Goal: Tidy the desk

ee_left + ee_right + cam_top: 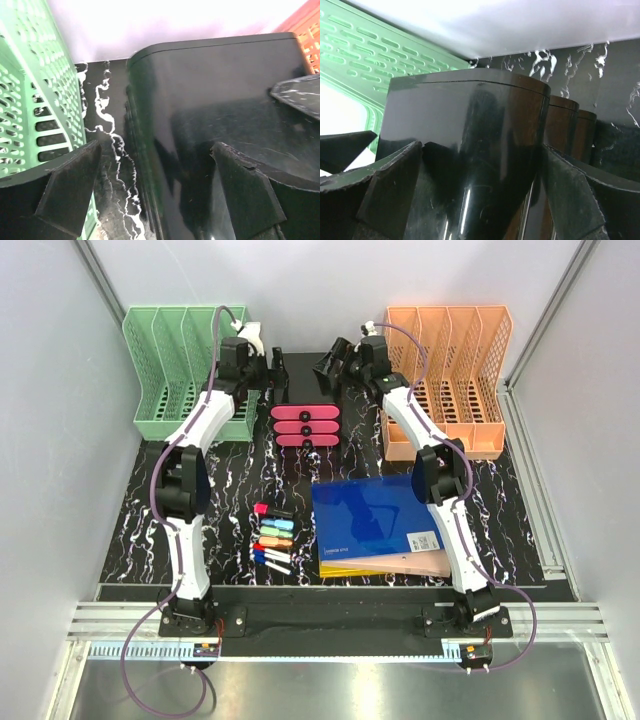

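The desk (225, 502) is a black tabletop with white veining. A black drawer unit (305, 410) with three pink drawers stands at its back centre. My left gripper (277, 370) is open at the unit's top left edge. In the left wrist view the unit (210, 105) fills the middle, and its left edge lies between the spread fingers of the gripper (160, 192). My right gripper (335, 362) is open at the unit's top right edge. In the right wrist view the gripper (482, 197) straddles a corner of the unit (470, 145).
A green file rack (185, 370) stands back left and an orange file rack (450, 375) back right. A blue folder (375, 515) lies on yellow and pink folders front right. Several coloured markers (272, 538) lie front centre.
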Robot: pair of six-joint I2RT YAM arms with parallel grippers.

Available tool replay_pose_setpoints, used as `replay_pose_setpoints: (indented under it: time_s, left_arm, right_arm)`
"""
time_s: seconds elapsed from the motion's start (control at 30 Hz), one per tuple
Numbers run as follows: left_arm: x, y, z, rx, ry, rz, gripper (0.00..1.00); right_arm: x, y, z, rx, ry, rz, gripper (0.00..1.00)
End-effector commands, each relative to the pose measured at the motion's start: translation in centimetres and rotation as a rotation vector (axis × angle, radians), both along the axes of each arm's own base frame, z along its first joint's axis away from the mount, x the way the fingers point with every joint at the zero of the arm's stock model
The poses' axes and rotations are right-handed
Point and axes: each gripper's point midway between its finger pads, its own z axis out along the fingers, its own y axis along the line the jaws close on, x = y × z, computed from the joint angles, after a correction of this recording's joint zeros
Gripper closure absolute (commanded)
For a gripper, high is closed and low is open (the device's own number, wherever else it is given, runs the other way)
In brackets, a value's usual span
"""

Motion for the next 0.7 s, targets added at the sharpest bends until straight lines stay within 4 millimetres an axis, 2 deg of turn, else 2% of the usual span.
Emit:
replay_pose_setpoints:
  time_s: [0.0,0.1,0.13,0.17,0.2,0.23,0.27,0.3,0.33,0.37,0.4,0.43,0.47,0.5,0.53,0.57,0.6,0.63,0.67]
  left_arm:
    - [-0.7,-1.3,-2.7,-0.03,0.054,-0.066,0.01]
    - [-1.5,-2.3,-3.2,-0.055,0.074,-0.111,0.01]
    - [-2.0,-2.6,-3.7,-0.06,0.09,-0.127,0.01]
    - [-2.4,-3.1,-3.9,-0.073,0.102,-0.152,0.01]
    - [-2.9,-3.6,-3.8,-0.078,0.105,-0.169,0.01]
    - [-3.6,-3.8,-4.6,-0.077,0.13,-0.182,0.01]
    - [-4.3,-4.4,-4.9,-0.084,0.144,-0.207,0.01]
    - [-4.9,-4.5,-4.6,-0.084,0.148,-0.219,0.01]
    - [-5.8,-4.6,-5.8,-0.076,0.177,-0.234,0.01]
    - [-6.5,-4.8,-6.0,-0.078,0.186,-0.251,0.01]
    - [-7.2,-4.8,-6.3,-0.074,0.196,-0.261,0.01]
    - [-8.3,-4.7,-6.8,-0.066,0.212,-0.272,0.01]
    - [-8.9,-4.7,-6.9,-0.065,0.217,-0.281,0.01]
    - [-10.1,-4.4,-8.2,-0.06,0.252,-0.283,0.01]
    - [-10.5,-4.3,-7.4,-0.052,0.232,-0.29,0.01]
    - [-11.1,-4.2,-7.6,-0.049,0.236,-0.293,0.01]
    - [-12.1,-3.9,-8.8,-0.043,0.261,-0.294,0.01]
    - [-12.6,-3.8,-8.8,-0.04,0.261,-0.296,0.01]
    - [-13.1,-3.8,-8.3,-0.042,0.252,-0.301,0.01]
  right_arm:
    - [-2.5,3.3,1.6,-0.028,-0.042,0.069,0.0]
    - [-3.1,3.6,0.8,-0.038,-0.019,0.076,0.0]
    - [-3.4,3.7,1.2,-0.041,-0.023,0.079,0.0]
    - [-3.8,3.9,0.5,-0.056,-0.012,0.083,0.0]
    - [-4.1,4.0,1.0,-0.069,-0.024,0.087,0.0]
    - [-4.4,3.9,0.2,-0.088,-0.007,0.08,0.0]
    - [-4.9,4.2,0.0,-0.098,-0.002,0.089,0.0]
    - [-5.3,4.3,0.7,-0.102,-0.01,0.092,0.0]
    - [-5.8,4.1,-0.3,-0.118,0.012,0.092,0.0]
    - [-6.4,4.5,-0.5,-0.127,0.019,0.1,0.0]
    - [-6.8,4.4,0.4,-0.13,0.008,0.097,0.0]
    - [-7.4,4.3,-0.9,-0.148,0.036,0.094,0.0]
    - [-7.7,4.2,-0.9,-0.152,0.039,0.093,0.0]
    - [-8.2,4.3,-0.2,-0.148,0.035,0.091,0.0]
    - [-8.9,4.2,-1.6,-0.162,0.064,0.096,0.0]
    - [-9.2,4.2,-1.5,-0.159,0.059,0.095,0.0]
    - [-9.6,4.3,-0.8,-0.151,0.052,0.094,0.0]
    - [-10.3,4.0,-2.2,-0.162,0.081,0.095,0.0]
    - [-10.5,4.0,-2.2,-0.159,0.079,0.094,0.0]
